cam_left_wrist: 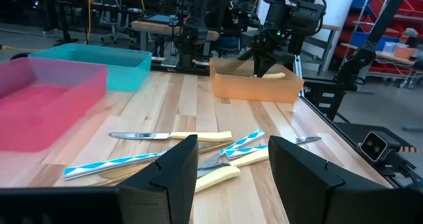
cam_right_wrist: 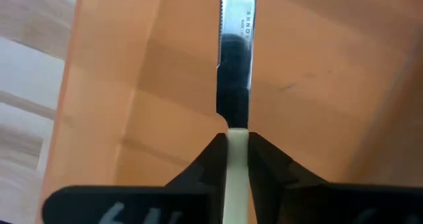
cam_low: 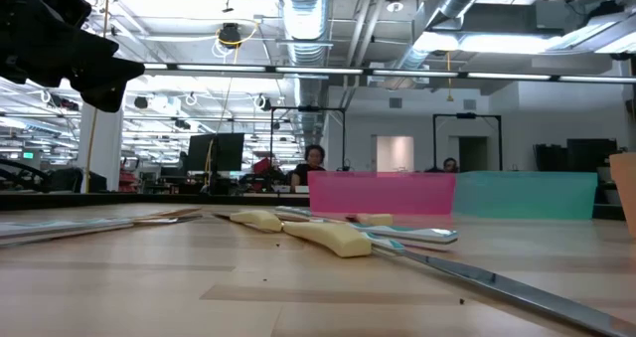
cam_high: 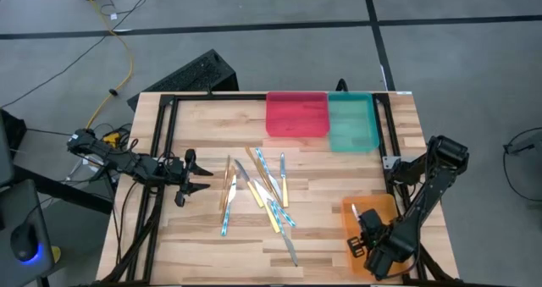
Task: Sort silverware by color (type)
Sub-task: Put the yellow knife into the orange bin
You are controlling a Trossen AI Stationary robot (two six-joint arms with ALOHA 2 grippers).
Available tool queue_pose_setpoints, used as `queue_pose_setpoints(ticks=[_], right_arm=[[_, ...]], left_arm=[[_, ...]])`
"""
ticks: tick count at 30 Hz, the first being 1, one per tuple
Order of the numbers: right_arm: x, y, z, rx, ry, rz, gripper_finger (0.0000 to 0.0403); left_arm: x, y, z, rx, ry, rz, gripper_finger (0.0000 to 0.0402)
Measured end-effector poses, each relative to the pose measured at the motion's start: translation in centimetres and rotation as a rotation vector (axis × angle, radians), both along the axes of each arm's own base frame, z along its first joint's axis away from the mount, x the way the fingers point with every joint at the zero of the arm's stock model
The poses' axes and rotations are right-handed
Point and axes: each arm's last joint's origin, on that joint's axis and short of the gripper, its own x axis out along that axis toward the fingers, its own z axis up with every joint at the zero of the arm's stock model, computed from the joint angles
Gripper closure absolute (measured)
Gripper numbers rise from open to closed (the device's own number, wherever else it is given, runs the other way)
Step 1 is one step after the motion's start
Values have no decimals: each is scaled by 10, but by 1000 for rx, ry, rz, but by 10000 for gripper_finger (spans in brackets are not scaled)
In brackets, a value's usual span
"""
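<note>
Directly below: right tool (cam_right_wrist: 237, 151) pinches 1 yellow-handled knife (cam_right_wrist: 236, 65), blade about level over the orange tray (cam_right_wrist: 132, 85).
Left tool (cam_left_wrist: 231, 164), spread, faces the remaining silverware (cam_high: 258, 194) mid-desk.

Silverware (cam_high: 258, 194) scattered mid-counter (cam_high: 339, 181). Left claw (cam_high: 196, 177) just beside the pile; right claw (cam_high: 360, 229) well apart, over orange tray (cam_high: 381, 206).

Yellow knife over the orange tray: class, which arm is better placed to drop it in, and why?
Right. The right gripper is shut on the yellow knife, blade above the orange tray. The left gripper, open, sits beside the pile, far from that tray.
</note>
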Motion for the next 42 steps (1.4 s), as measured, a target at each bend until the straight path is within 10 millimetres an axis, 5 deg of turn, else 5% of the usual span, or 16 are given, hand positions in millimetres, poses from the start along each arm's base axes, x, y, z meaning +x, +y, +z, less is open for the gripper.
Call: queue_pose_setpoints(ticks=[10, 18, 25, 31, 36, 42], right_arm=[[1, 0, 0, 9, -5, 5, 229], [3, 3, 3, 54, -34, 14, 213], [-4, -24, 55, 103, -90, 45, 216], [-10, -63, 87, -225, -406, 66, 218], [17, -73, 99, -619, -854, 86, 223], [74, -97, 120, -602, -819, 89, 232]], left_arm=[[0, 0, 0, -5, 0, 0, 233], [0, 0, 0, -6, 0, 0, 233], [0, 0, 0, -6, 0, 0, 233], [0, 0, 0, -7, 0, 0, 233], [0, 0, 0, -7, 1, 1, 233], [0, 0, 0, -7, 0, 0, 233]])
